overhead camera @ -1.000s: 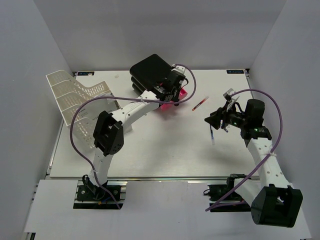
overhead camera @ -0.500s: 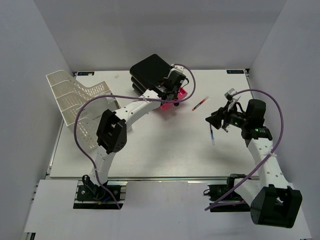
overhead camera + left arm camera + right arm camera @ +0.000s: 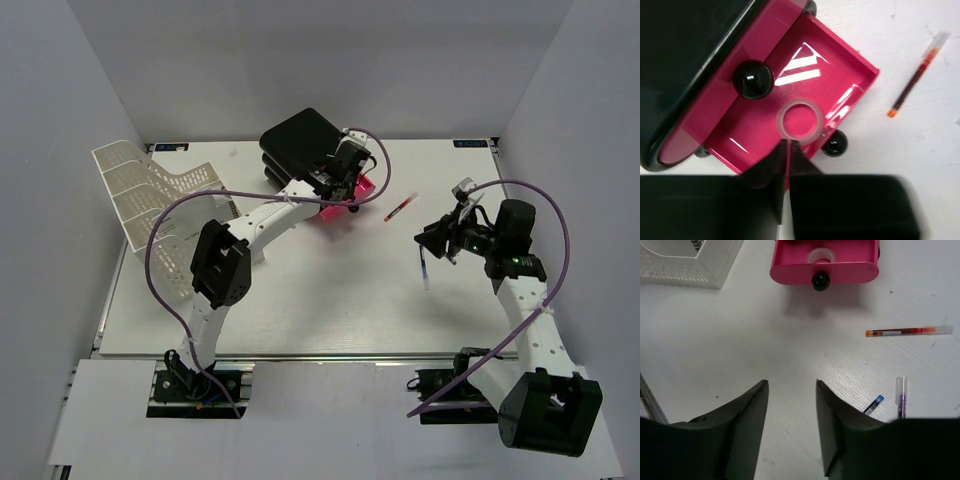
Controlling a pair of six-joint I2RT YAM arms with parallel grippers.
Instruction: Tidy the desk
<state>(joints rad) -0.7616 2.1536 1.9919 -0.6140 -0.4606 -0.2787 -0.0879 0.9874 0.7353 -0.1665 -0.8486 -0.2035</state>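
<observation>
The desk [image 3: 330,300] is a white tabletop. A black drawer unit [image 3: 298,140] stands at the back with its pink drawer [image 3: 840,75] pulled open. A clear tape ring [image 3: 801,120] lies in the drawer. My left gripper [image 3: 787,145] is over the drawer [image 3: 345,205], its jaws shut, with the tips right at the ring's near rim; I cannot tell if they pinch it. My right gripper [image 3: 790,390] is open and empty above bare desk at the right [image 3: 432,238]. The ring also shows in the right wrist view [image 3: 820,256].
A red pen [image 3: 400,207] lies right of the drawer. A blue pen [image 3: 873,404] and a purple pen [image 3: 901,395] lie under the right arm [image 3: 424,268]. A white mesh paper tray [image 3: 150,200] stands at the back left. Grey walls enclose the desk.
The right arm has drifted slightly to the right. The left gripper has stayed over the open drawer, with only a small shift of the arm.
</observation>
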